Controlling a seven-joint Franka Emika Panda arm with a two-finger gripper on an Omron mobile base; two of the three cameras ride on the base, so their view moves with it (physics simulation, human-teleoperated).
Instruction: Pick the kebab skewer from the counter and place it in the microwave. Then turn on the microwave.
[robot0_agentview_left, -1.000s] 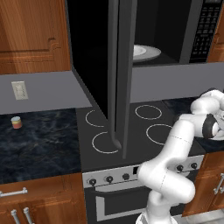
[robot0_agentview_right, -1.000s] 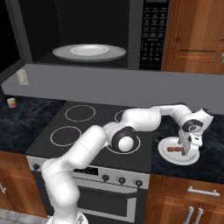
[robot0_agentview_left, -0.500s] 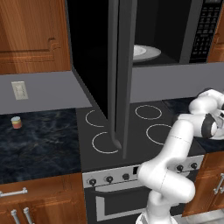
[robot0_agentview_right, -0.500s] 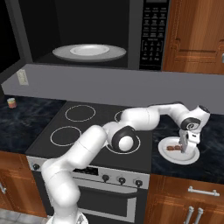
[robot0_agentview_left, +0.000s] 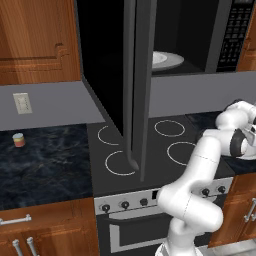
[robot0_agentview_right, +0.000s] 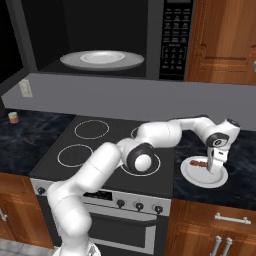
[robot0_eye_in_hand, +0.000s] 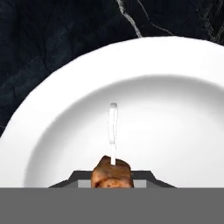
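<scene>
Kebab skewer (robot0_eye_in_hand: 112, 168): on white plate (robot0_agentview_right: 202, 175) on counter (robot0_agentview_right: 240, 172), right of stovetop (robot0_agentview_right: 100, 150). Probably light, stiff, lumpy meat, thin slippery stick; best gripped across meat. Gripper (robot0_agentview_right: 215, 164) right over it, closing; grip unconfirmed.

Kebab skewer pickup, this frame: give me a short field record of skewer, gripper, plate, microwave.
kebab skewer: lying on the white plate on the counter, right of the stovetop
gripper: down over the plate, fingers either side of the skewer's meat; whether the grip is complete cannot be told
microwave: door open, its own white plate inside bare
striped cylinder: on the counter left of the stovetop
</scene>
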